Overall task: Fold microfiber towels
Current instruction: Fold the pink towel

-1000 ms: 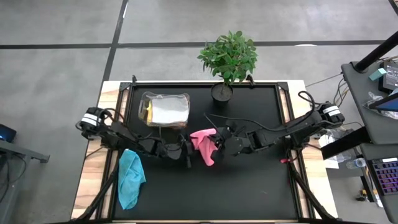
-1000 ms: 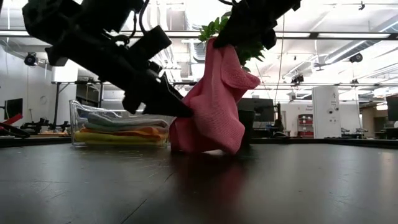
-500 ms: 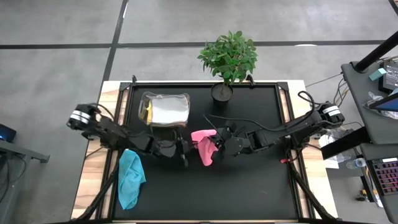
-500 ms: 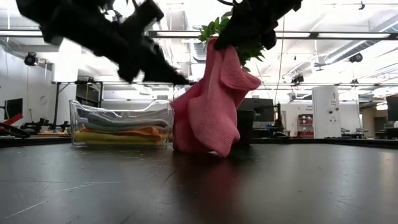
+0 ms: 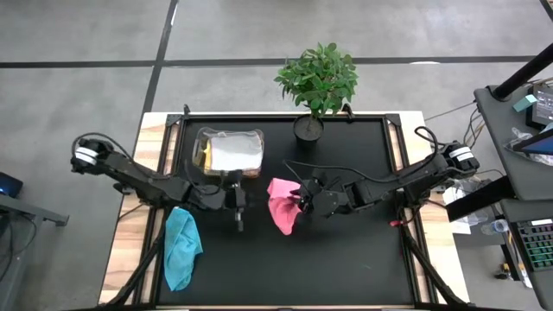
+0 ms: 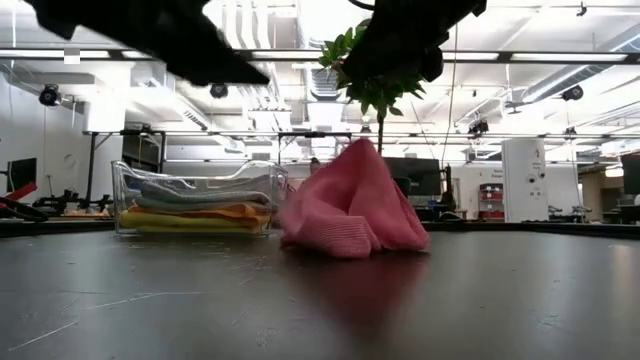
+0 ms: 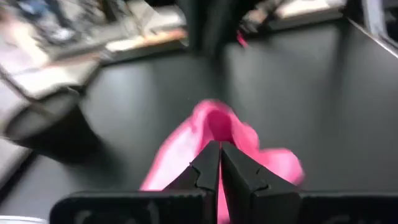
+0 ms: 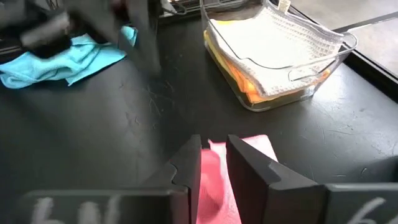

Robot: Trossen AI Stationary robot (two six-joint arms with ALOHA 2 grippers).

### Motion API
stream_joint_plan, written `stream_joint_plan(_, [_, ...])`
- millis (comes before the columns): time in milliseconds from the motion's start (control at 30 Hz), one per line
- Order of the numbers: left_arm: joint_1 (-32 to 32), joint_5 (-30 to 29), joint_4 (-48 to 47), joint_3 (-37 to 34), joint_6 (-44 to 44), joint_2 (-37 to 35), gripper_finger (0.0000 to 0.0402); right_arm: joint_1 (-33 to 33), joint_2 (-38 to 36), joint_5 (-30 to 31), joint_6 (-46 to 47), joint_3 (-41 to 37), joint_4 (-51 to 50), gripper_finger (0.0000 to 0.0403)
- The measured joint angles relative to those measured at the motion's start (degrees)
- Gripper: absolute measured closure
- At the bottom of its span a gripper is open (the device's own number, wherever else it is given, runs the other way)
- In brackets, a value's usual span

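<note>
Dropped since a second ago: pink towel, now heaped mid-table. Left gripper pulled back beside it, shut, empty. Right gripper over the towel, fingers narrowly parted. Teal towel at the left edge.

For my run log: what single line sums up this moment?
pink towel: heaped on mat | left claw: shut, empty, beside it | right claw: over the towel | teal towel: unfolded

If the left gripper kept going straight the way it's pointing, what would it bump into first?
Probably the pink towel: it lies heaped right ahead of the shut left gripper, though how far off is hard to judge.
</note>
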Motion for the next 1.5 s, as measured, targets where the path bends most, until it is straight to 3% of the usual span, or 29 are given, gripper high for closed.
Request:
stream_joint_plan(133, [-0.04, 2.00, -0.20, -1.86, -1.49, 4.70, 0.0384, 0.00, 0.00, 0.00, 0.00, -0.04, 0.23, 0.0324])
stream_joint_plan(300, [0.00, 1.37, 5.25, -1.32, -1.60, 12.85, 0.0324, 0.00, 0.00, 0.02, 0.02, -0.60, 0.37, 0.0323])
stream_joint_plan(533, [0.17, -10.63, 7.91, 1.05, 5.00, 20.40, 0.0240, 0.00, 0.02, 0.04, 2.10, -3.91, 0.62, 0.0339])
stream_joint_plan(667, [0.62, -11.89, 8.01, 2.25, 9.80, 23.42, 0.0217, -0.02, 0.02, 0.02, 2.65, -4.86, 0.64, 0.0339])
stream_joint_plan(933, [2.51, -12.02, 7.85, 3.47, 11.02, 28.63, 0.0215, -0.02, 0.02, 0.07, 2.51, -4.96, 0.69, 0.0339])
stream_joint_plan(1233, [3.27, -12.00, 7.97, 5.13, 12.62, 28.48, 0.0221, -0.02, 0.02, 0.11, 1.90, -4.98, 0.60, 0.0339])
stream_joint_plan(1367, [4.66, -10.72, 7.84, 5.31, 11.99, 28.46, 0.0262, -0.02, 0.02, 0.11, 1.90, -5.21, 0.61, 0.0339])
stream_joint_plan(1500, [5.45, -7.57, 7.89, 5.33, 11.94, 28.46, 0.0332, -0.02, 0.02, 0.13, 1.90, -5.44, 0.56, 0.0339])
